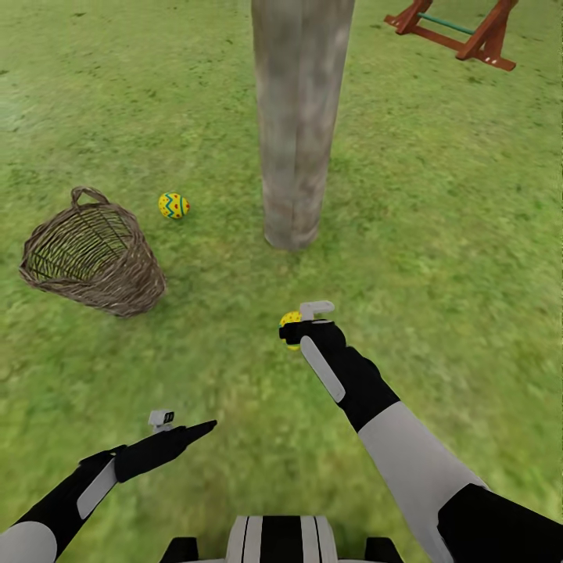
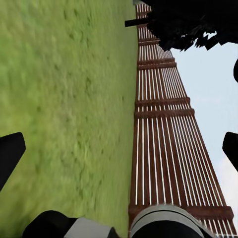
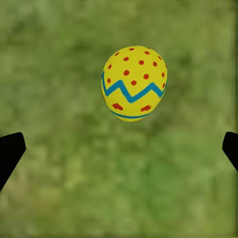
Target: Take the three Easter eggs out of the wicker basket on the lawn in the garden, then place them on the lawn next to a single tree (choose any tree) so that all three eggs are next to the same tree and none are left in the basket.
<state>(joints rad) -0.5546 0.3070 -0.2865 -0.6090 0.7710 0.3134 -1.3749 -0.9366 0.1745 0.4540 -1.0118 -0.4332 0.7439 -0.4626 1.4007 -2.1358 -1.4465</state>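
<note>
Wicker basket (image 1: 92, 252) standing upright on the lawn (image 1: 438, 234), off to the left of the tree (image 1: 299, 125), nothing visible inside. One Easter egg (image 1: 173, 206) lying on the grass between basket and trunk, just beside the basket's rim. Second egg (image 3: 134, 83) just in front of the right gripper (image 1: 303, 322), near the base of the trunk, poking out yellow past the fingertips; jaws spread wide, egg sitting free on the grass between and beyond them, not pinched. Left gripper (image 1: 181, 424) low over the grass, jaws apart too, holding nothing. Wooden fence (image 2: 163, 124) in the left wrist camera, red wooden frame (image 1: 461, 31) far back right.
</note>
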